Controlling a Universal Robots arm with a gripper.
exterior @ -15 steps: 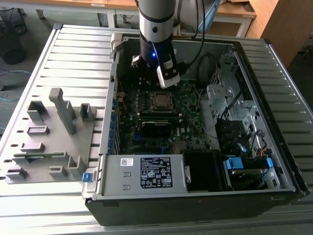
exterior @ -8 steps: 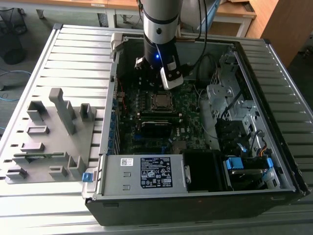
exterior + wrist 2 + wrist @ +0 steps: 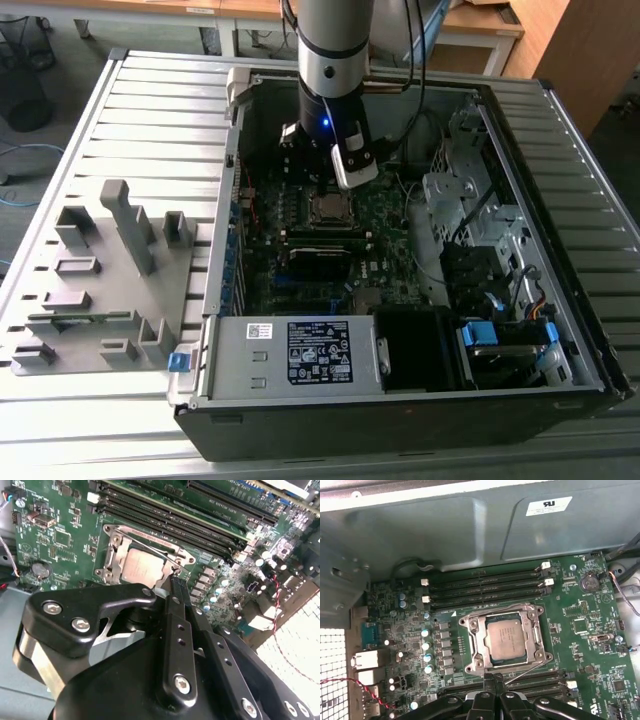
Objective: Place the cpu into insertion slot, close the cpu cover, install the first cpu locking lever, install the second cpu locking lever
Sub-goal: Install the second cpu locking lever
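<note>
CPU [image 3: 506,639], small flat square chip with a dull silver-grey metal top: seated in the socket of the green motherboard [image 3: 580,645], framed by the thin silvery metal cpu cover [image 3: 475,642] lying closed around it. Thin wire locking lever [image 3: 159,555]: runs along one edge of the cover, its end just beside the tips of the black two-fingered gripper [image 3: 175,580], whose fingers are pressed together with nothing held. Risk, as a judgement: the tips could slip off the springy lever and strike neighbouring memory slots or capacitors, or leave the cover unlatched.
</note>
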